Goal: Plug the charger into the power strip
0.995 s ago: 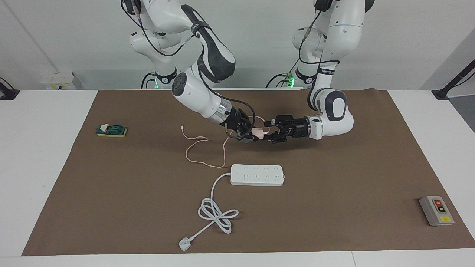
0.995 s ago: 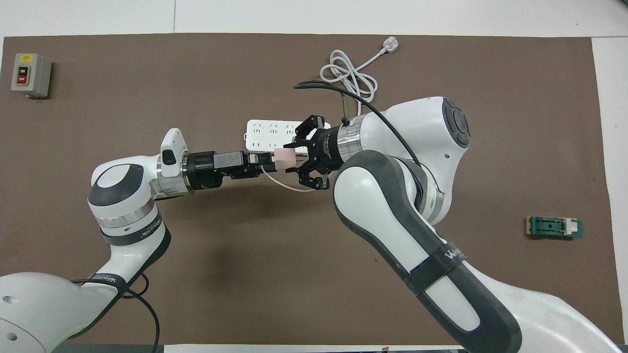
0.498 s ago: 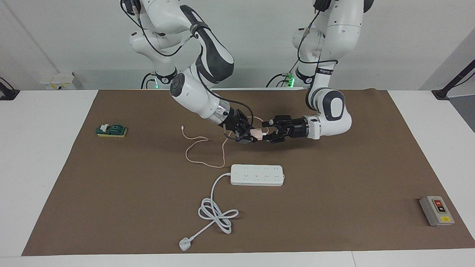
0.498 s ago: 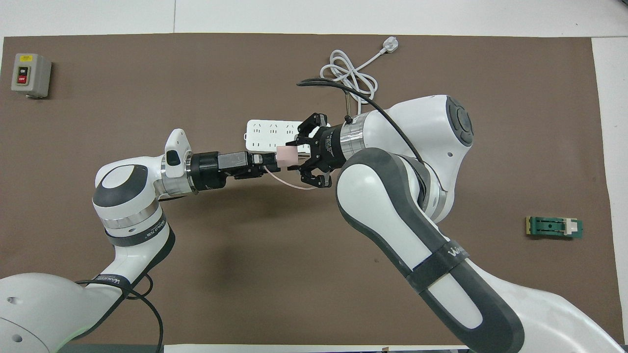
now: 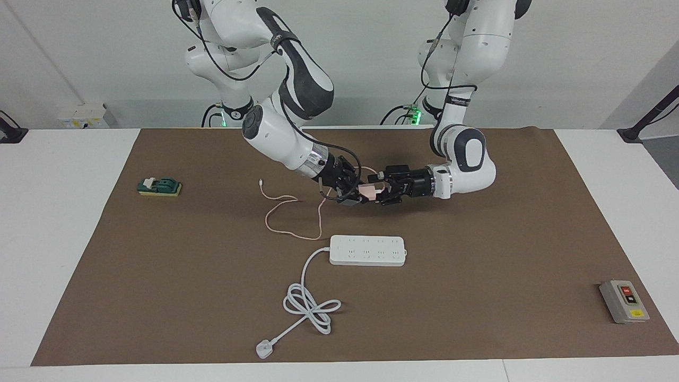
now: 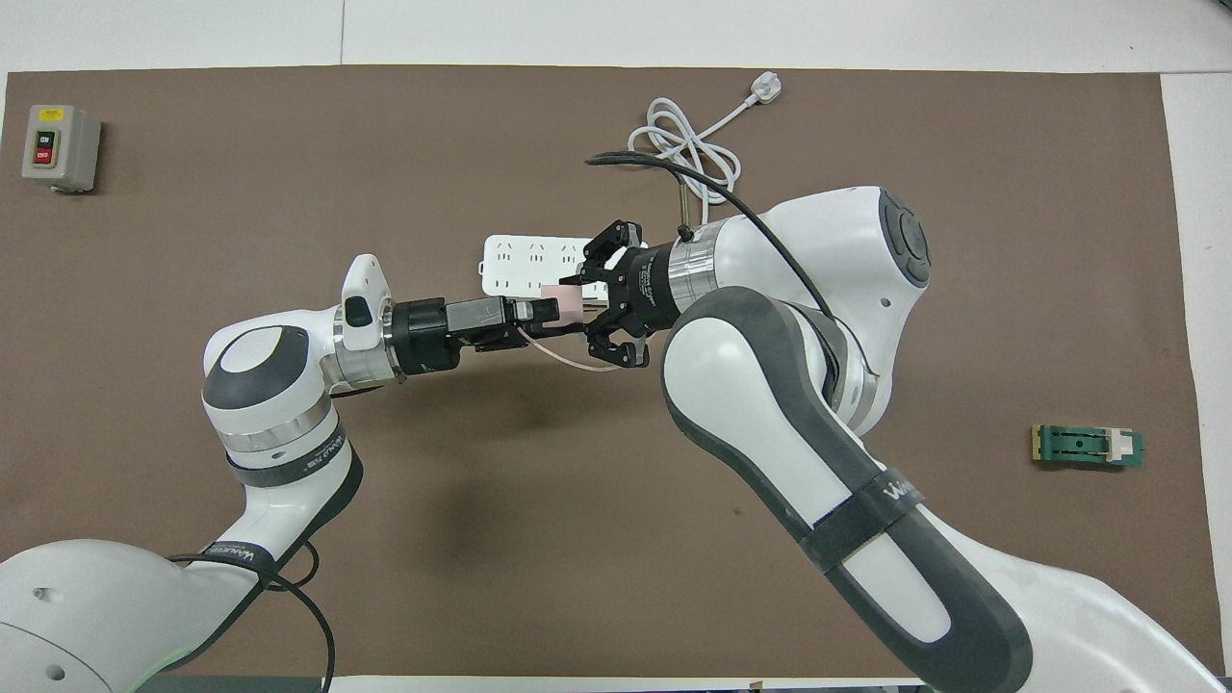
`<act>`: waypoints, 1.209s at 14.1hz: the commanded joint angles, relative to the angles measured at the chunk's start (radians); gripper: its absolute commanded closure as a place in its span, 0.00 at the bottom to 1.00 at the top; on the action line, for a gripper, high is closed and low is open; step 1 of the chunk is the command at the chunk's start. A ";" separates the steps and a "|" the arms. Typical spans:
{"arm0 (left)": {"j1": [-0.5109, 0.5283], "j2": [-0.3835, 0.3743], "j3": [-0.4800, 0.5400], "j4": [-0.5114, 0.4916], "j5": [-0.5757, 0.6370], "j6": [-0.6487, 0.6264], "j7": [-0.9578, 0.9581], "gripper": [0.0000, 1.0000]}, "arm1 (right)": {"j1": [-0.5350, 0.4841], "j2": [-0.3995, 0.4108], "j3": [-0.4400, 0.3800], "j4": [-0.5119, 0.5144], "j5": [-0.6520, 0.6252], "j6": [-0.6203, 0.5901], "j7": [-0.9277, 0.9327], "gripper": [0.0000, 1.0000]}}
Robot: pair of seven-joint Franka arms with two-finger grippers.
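Charger [image 5: 370,190] pinched between right tool [image 5: 356,194] and left tool [image 5: 383,191], above the mat [image 5: 477,239]

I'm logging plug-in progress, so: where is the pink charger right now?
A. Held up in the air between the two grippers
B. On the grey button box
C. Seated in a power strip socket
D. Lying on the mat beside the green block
A: the charger sits raised between the left gripper and right gripper, above the mat and clear of the power strip.
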 commanded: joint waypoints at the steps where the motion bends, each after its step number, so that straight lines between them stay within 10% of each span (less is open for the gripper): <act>1: -0.020 0.005 0.012 0.016 -0.023 0.025 0.018 0.00 | -0.008 0.009 0.005 0.016 0.024 0.001 0.014 1.00; 5: -0.019 0.005 0.012 0.022 -0.021 0.024 0.019 0.07 | -0.010 0.009 0.004 0.016 0.024 0.001 0.012 1.00; 11: -0.019 0.003 0.015 0.032 -0.007 0.033 0.061 1.00 | -0.010 0.009 0.005 0.015 0.024 0.001 0.012 1.00; 16: -0.019 0.005 0.015 0.042 0.002 0.035 0.082 1.00 | -0.010 0.009 0.005 0.015 0.024 0.001 0.014 1.00; 17: -0.017 0.005 0.015 0.042 0.002 0.033 0.082 1.00 | -0.010 0.009 0.005 0.015 0.025 0.001 0.015 0.61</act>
